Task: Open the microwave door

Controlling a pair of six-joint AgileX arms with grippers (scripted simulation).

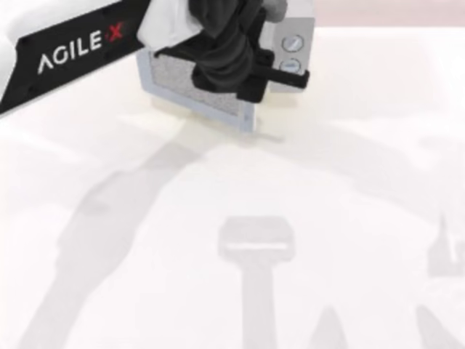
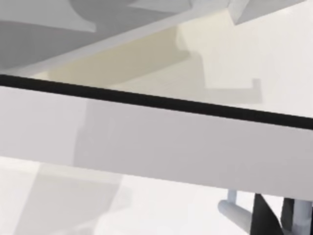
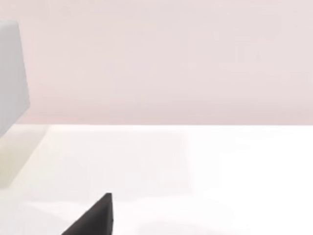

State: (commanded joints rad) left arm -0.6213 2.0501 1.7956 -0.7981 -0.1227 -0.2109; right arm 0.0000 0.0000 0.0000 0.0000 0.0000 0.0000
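The microwave (image 1: 294,33) stands at the table's far edge, near the middle. Two round knobs (image 1: 290,54) sit on its right-hand strip. The microwave door (image 1: 196,86), with its speckled mesh window, has swung partly out from the body, its free edge toward the front. My left gripper (image 1: 275,78) reaches over the door and is shut on the door's handle. In the left wrist view the door (image 2: 171,142) runs across as a pale band, and the round handle bar (image 2: 239,213) passes between the dark fingers (image 2: 266,220). My right gripper (image 3: 98,218) is parked, out of the top view.
My left arm's black link (image 1: 65,54) crosses the top left above the table. The white table (image 1: 232,218) carries only arm shadows. A light-grey corner of the microwave (image 3: 10,73) shows in the right wrist view, with a pale pink wall (image 3: 171,58) behind.
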